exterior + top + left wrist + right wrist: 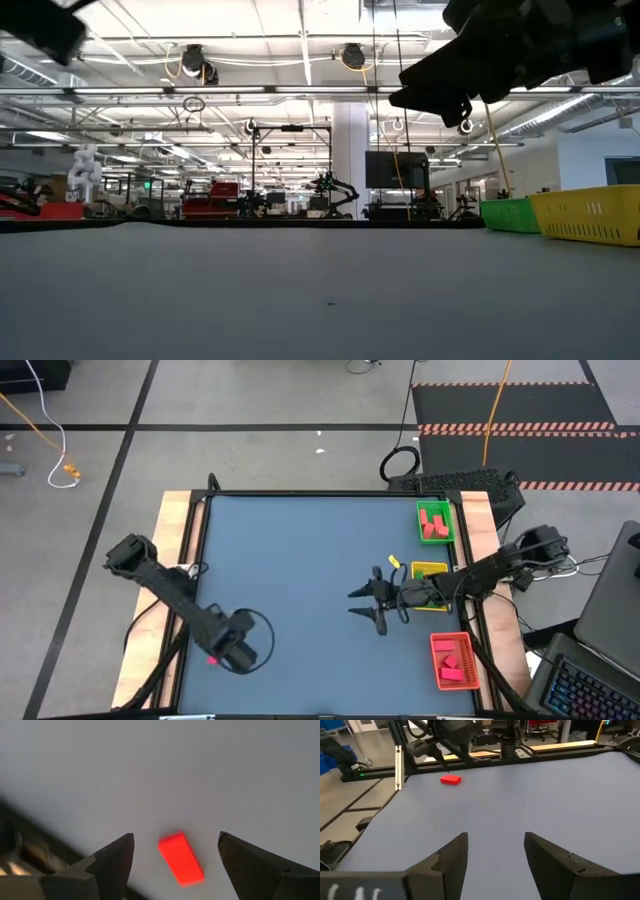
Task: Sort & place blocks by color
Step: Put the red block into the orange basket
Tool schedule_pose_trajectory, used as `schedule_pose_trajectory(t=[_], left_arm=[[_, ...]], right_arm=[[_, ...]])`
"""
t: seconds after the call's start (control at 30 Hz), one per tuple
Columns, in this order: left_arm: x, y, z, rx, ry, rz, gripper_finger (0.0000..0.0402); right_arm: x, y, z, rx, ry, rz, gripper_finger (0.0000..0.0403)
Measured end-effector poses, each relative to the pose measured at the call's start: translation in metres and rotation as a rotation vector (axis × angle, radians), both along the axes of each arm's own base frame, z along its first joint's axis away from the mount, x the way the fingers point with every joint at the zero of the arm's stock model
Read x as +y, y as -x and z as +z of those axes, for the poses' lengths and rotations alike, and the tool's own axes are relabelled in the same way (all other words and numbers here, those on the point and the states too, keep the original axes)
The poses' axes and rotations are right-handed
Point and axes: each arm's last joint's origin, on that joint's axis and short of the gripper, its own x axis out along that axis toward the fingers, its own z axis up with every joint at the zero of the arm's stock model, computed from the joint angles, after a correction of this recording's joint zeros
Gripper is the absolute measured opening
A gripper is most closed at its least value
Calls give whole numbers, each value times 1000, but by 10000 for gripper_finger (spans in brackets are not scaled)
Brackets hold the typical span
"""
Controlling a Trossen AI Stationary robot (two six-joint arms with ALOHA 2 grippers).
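Left wrist view: left gripper (175,862) above red block (181,858)

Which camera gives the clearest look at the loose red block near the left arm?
The left wrist view: the red block lies on the table below the open left gripper. The right wrist view shows it small and distant, the high view only a sliver, the low view nothing.

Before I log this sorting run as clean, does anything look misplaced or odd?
Yes: the green tray holds red blocks, which looks like a colour mismatch. One red block lies on the table below the open left gripper's fingers. The right gripper hangs open and empty over the table.
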Motion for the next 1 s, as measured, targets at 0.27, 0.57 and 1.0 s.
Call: schedule_pose_trajectory(t=[0.27, 0.57, 1.0], left_arm=[[-21, 20, 0, 31, 5, 153, 289], [-36, 33, -21, -58, 38, 204, 287], [-42, 61, -52, 0, 66, 317, 209]], right_arm=[[9, 1, -1, -11, 1, 35, 187], [15, 2, 3, -45, 22, 70, 187], [14, 2, 3, -50, 81, 83, 187]])
